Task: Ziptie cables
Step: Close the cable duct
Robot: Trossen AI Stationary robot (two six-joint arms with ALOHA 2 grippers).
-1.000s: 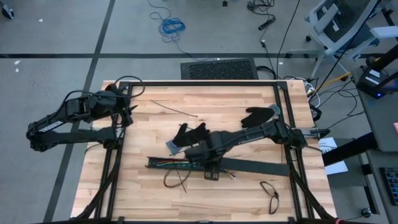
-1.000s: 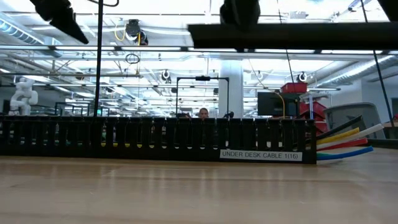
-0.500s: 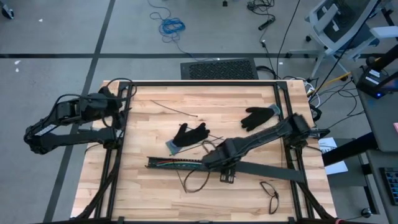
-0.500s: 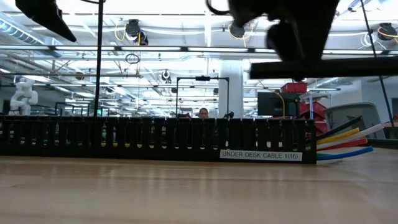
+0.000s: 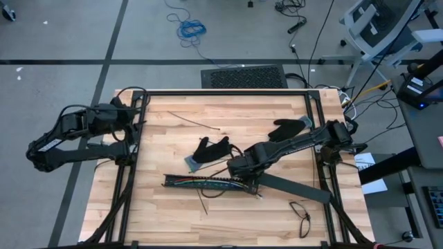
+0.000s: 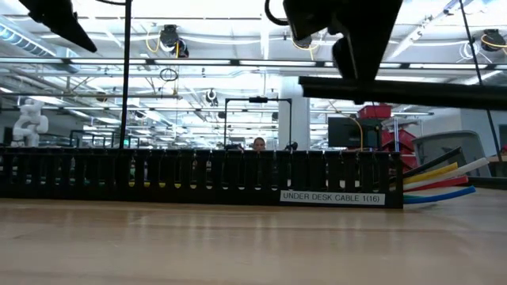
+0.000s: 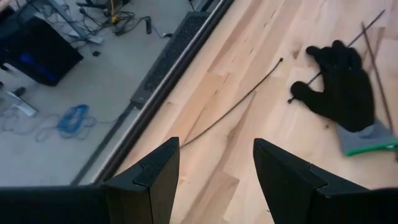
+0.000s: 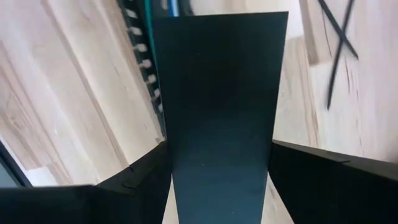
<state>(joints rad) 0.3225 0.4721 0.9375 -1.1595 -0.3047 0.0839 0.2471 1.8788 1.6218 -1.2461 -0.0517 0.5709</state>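
Overhead, the right arm reaches from the table's right rail diagonally toward the centre; the right gripper (image 5: pixel 243 168) sits just above the near end of the slotted cable tray (image 5: pixel 201 181). In the right wrist view its fingers (image 8: pixel 323 180) are clamped on either side of a flat black cover strip (image 8: pixel 217 112), which in the high view runs from the gripper down toward the lower right (image 5: pixel 294 189). In the low view the same strip (image 6: pixel 404 91) hangs level above the tray (image 6: pixel 198 178), clear of it.

The left arm is folded back at the table's left edge, over the frame rail; the left gripper (image 7: pixel 214 174) has its fingers apart and empty, pointing across bare wood near the far-left corner.

The cables (image 5: pixel 208 182) lie inside the tray, with coloured ends (image 6: pixel 444 184) fanning out of its end and a dark loop (image 5: pixel 211 194) spilling onto the wood in front.

Counts: two black gloves, one (image 5: pixel 211 150) lying beyond the tray beside the right gripper, one (image 5: pixel 287 129) near the right rail; one thin black zip tie (image 5: pixel 194 122) lying alone on the far half of the table; one looped black zip tie or cord near the front right corner. The front left quarter of the table (image 5: pixel 152 214) is open wood.
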